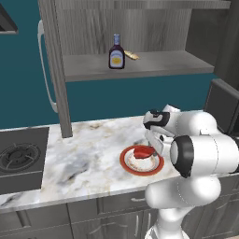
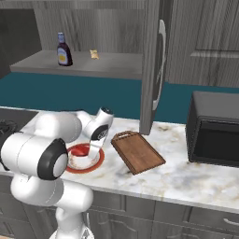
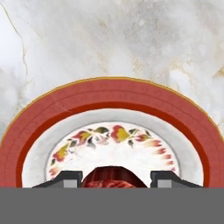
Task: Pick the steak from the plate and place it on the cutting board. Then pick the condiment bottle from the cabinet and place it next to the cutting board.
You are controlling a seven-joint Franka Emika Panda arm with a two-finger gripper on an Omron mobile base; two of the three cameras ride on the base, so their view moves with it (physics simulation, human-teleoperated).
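We count one raw red steak (image 3: 113,177) on one red-rimmed round plate (image 3: 109,103). The two-finger gripper (image 3: 116,180) stands partly open, fingertips either side of the steak; whether they grip it we cannot tell.

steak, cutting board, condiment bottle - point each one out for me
steak (image 1: 143,151), left base view, its red top, on the plate.
cutting board (image 2: 138,153), right base view, middle of its brown face.
condiment bottle (image 1: 116,58), left base view, its label, on the cabinet shelf.
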